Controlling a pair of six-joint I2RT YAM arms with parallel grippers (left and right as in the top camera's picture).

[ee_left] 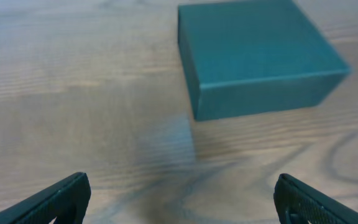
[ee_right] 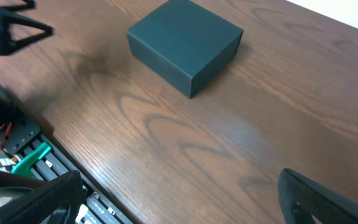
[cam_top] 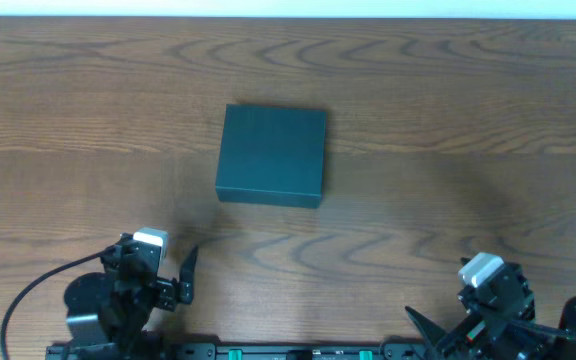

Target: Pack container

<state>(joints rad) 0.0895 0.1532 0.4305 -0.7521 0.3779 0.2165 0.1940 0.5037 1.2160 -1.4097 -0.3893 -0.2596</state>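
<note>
The closed container (cam_top: 272,155) lies mid-bench (cam_top: 468,120), well apart from the left gripper (ee_left: 182,191) and right gripper (ee_right: 179,186), whose jaws are released, tips in view

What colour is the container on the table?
Dark teal, plain and matte, no pattern. The container shows best in the left wrist view.

- You'll find no readable text, label, brand or number on the container (cam_top: 271,155).
- Nothing legible shows on the bench (cam_top: 468,100) either.
</note>
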